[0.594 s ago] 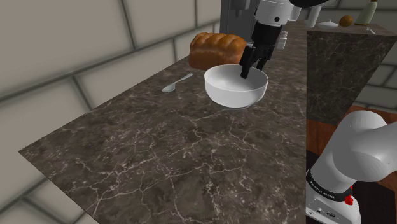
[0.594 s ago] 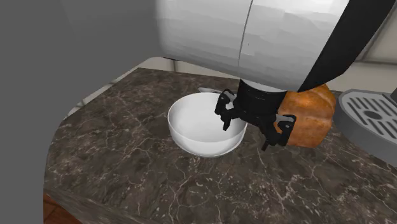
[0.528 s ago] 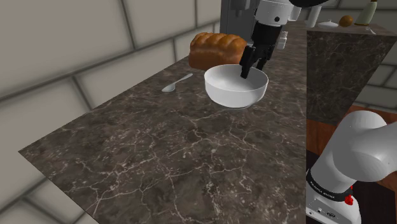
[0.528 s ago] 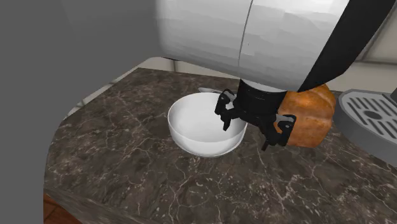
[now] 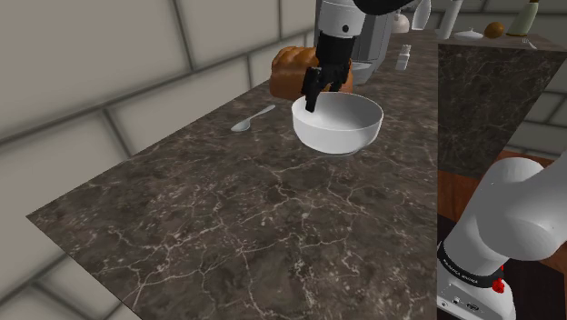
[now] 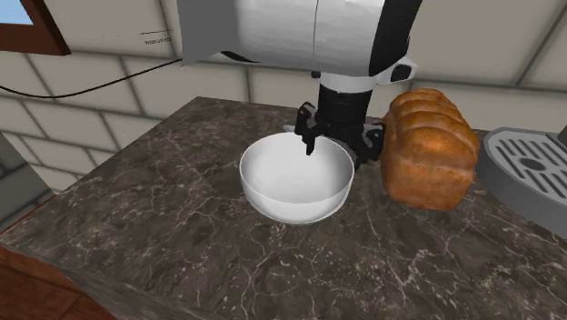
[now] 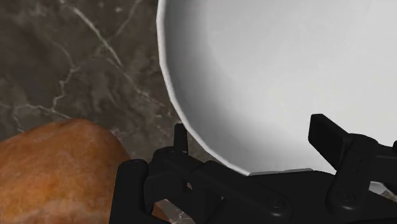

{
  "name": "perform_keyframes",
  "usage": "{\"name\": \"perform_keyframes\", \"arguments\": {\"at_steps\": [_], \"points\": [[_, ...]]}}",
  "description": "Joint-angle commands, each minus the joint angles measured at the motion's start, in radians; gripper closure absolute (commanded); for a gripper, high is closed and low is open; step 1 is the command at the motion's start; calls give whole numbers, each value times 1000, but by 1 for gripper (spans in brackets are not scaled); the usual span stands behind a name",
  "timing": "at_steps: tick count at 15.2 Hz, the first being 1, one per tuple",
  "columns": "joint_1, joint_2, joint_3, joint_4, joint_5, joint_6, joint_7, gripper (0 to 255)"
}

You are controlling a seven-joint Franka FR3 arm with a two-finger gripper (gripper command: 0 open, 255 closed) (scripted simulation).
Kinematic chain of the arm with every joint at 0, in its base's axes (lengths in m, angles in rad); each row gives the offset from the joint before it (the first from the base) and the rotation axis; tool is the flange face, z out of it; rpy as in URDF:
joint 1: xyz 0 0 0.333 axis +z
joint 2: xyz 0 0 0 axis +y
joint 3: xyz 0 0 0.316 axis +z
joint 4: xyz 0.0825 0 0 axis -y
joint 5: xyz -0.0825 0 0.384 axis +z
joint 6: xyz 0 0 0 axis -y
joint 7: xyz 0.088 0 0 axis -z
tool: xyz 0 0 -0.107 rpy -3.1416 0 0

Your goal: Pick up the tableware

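Gripper (image 6: 338, 155) spread — straddles white bowl (image 6: 291, 186) rim; loaf (image 6: 427, 145) beside

A dark, white-veined stone counter (image 5: 227, 209) spreads beneath the fingers (image 5: 311, 98), and beyond them a wall (image 6: 509, 45) of large pale blocks with grey joints rises from its far edge in soft, even light. High on that wall, well away from the fingers toward the second exterior view's left, is the corner of a brown wooden frame (image 6: 27, 25) with a thin black cable (image 6: 100, 79) running below it. Well apart from the fingers, toward the shoulder view's right, stands a tall block (image 5: 482, 100) faced in the same dark stone, with brown wood (image 5: 454, 195) at its foot.
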Motion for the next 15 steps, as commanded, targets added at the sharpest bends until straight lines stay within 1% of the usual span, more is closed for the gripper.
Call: {"name": "perform_keyframes", "arguments": {"at_steps": [1,8,15], "points": [[9,66,22,54,-7,16,5,0],[42,312,101,286,-60,36,44,0],[95,578,172,582,-160,-2,91,0]]}}
